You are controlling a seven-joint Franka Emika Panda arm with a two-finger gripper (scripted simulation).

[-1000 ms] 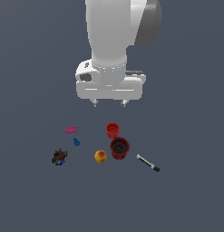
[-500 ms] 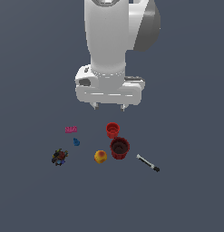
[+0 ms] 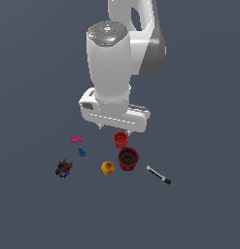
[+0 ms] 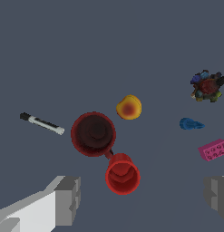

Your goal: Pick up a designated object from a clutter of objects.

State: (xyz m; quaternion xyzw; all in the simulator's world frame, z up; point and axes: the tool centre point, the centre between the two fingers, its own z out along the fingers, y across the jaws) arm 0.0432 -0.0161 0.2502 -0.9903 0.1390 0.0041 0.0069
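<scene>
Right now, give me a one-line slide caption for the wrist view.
Open pincer above two red cups, with the yellow-orange ball beyond them, ungrasped.

the yellow-orange ball (image 3: 108, 168) (image 4: 129, 107) is small and round, fruit-like, with a red blush on one side. it rests on the grey floor, free of any grip. it lies just beside the dark red cup (image 3: 128, 158) (image 4: 93, 133), on the exterior view's left of it, apart from its rim. the bright red cup (image 3: 121, 139) (image 4: 123, 174) stands upright next to the dark one.
</scene>
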